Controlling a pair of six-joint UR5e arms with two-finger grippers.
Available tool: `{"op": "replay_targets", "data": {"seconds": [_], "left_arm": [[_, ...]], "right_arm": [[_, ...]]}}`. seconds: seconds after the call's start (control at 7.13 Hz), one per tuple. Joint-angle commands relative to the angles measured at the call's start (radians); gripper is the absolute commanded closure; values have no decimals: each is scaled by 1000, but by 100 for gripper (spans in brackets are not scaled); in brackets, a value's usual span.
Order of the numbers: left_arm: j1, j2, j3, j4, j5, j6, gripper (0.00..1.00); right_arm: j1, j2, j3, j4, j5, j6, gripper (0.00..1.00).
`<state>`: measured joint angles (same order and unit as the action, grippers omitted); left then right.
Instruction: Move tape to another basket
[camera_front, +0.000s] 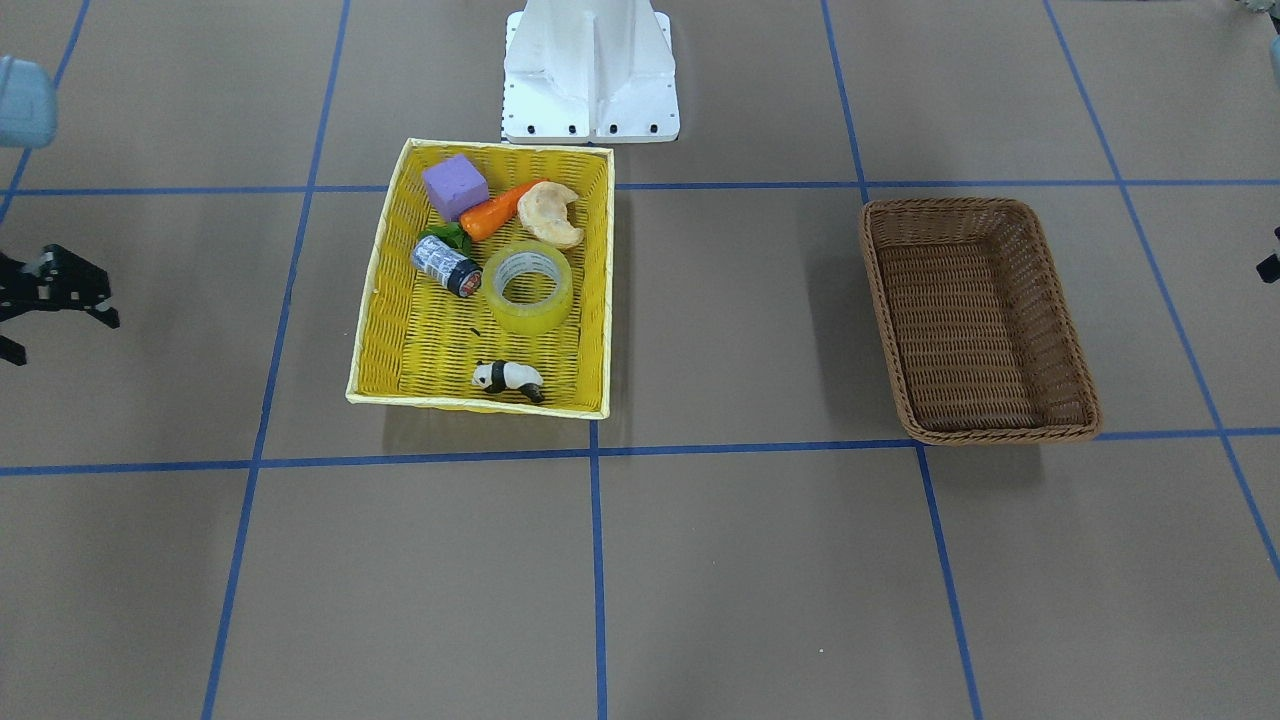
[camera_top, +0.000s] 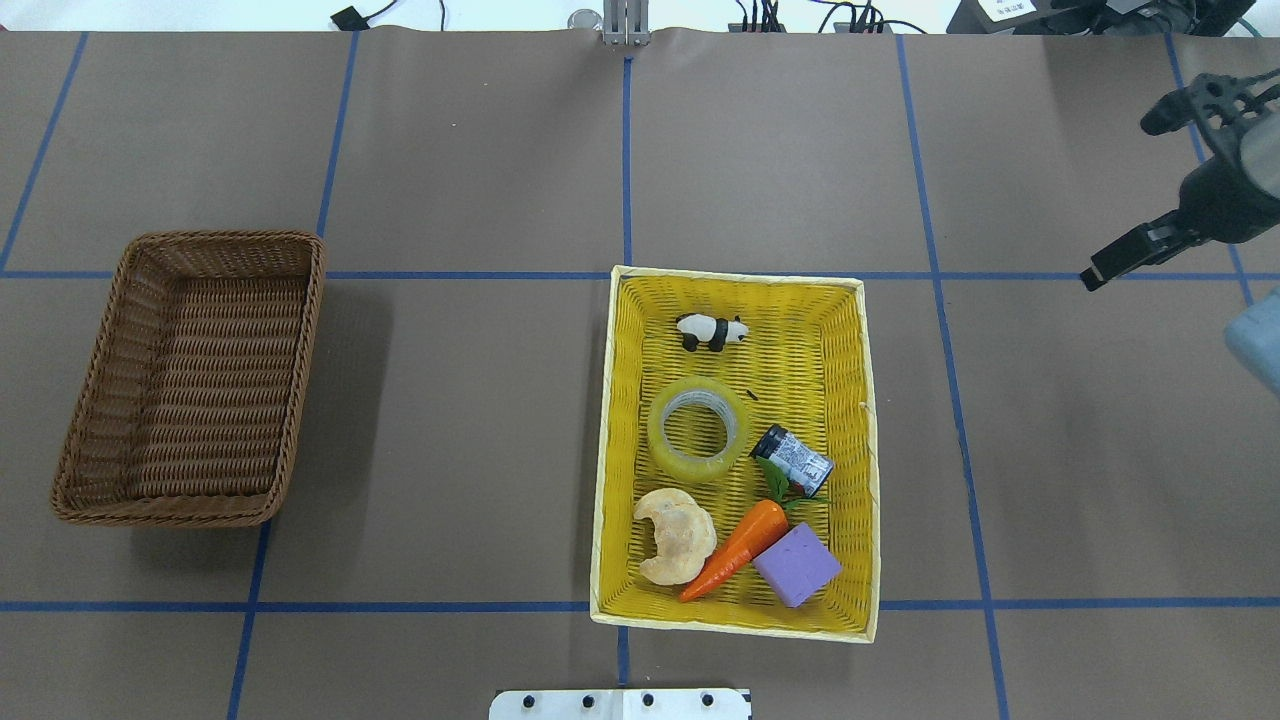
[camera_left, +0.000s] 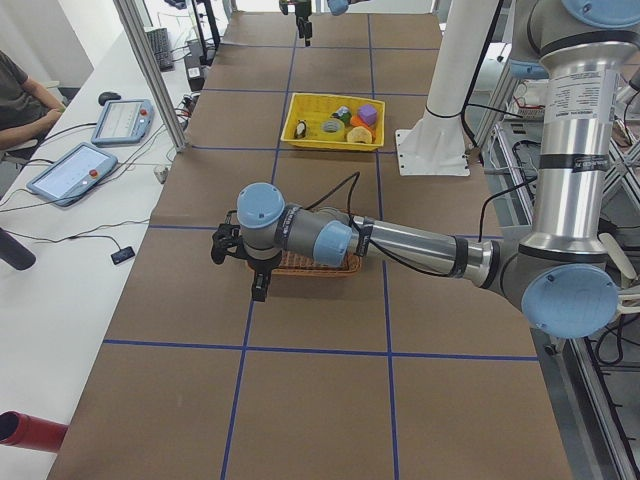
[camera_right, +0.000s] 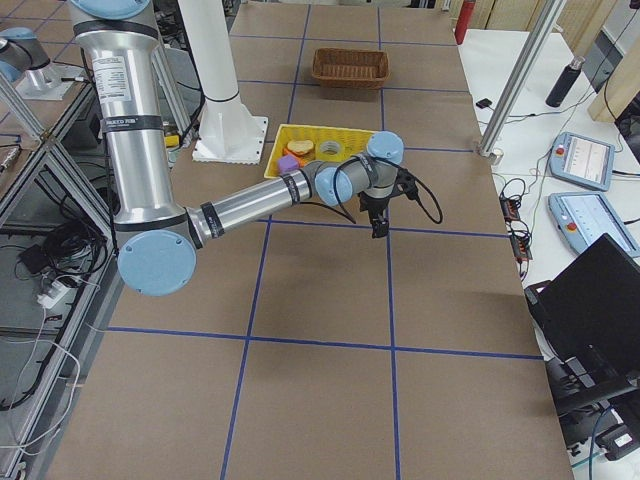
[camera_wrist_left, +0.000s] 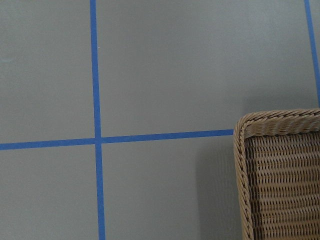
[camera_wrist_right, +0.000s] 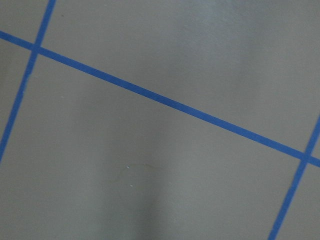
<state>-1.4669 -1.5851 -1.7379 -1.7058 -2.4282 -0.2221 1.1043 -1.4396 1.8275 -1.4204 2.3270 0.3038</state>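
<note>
**Yellow tape lies in the yellow basket, both my pincers away from it**

The tape (camera_top: 692, 468) lies flat, hole up, near the middle of the yellow basket (camera_top: 735, 278). Inside that basket, a battery (camera_top: 795, 462) lies just beside the roll on my right. A toy panda (camera_top: 712, 331) stands toward the far wall. A croissant (camera_top: 677, 535), a carrot (camera_top: 740, 548) and a purple block (camera_top: 797, 565) crowd the near wall.

The brown basket (camera_top: 190, 240) sits well apart from the yellow basket, to my left.

My right gripper (camera_top: 1130, 195) hangs over the table (camera_top: 480, 420) well to the right of the yellow basket, fingers spread wide, holding nothing. My left gripper (camera_left: 240, 275) hovers at the brown basket's side farthest from the yellow basket. I cannot tell how its fingers stand.
</note>
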Motion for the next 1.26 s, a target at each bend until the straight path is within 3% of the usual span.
{"op": "replay_targets", "data": {"seconds": [0.0, 0.14, 0.42, 0.7, 0.98, 1.12], "left_arm": [[46, -24, 20, -2, -3, 1, 2], [46, -23, 24, -5, -14, 1, 2], [54, -23, 32, -5, -15, 1, 2], [56, -19, 44, -6, -15, 1, 2], [56, -19, 44, -6, -17, 1, 2], [56, -19, 41, -6, -17, 0, 2]], "right_arm": [[-149, 42, 45, 122, -20, 197, 2], [-249, 100, 47, 123, -94, 237, 10], [-390, 223, 38, 95, -144, 261, 19], [-473, 344, 16, -27, -236, 262, 19], [-544, 369, -32, -22, -346, 252, 19], [-544, 390, -60, -20, -354, 242, 19]]}}
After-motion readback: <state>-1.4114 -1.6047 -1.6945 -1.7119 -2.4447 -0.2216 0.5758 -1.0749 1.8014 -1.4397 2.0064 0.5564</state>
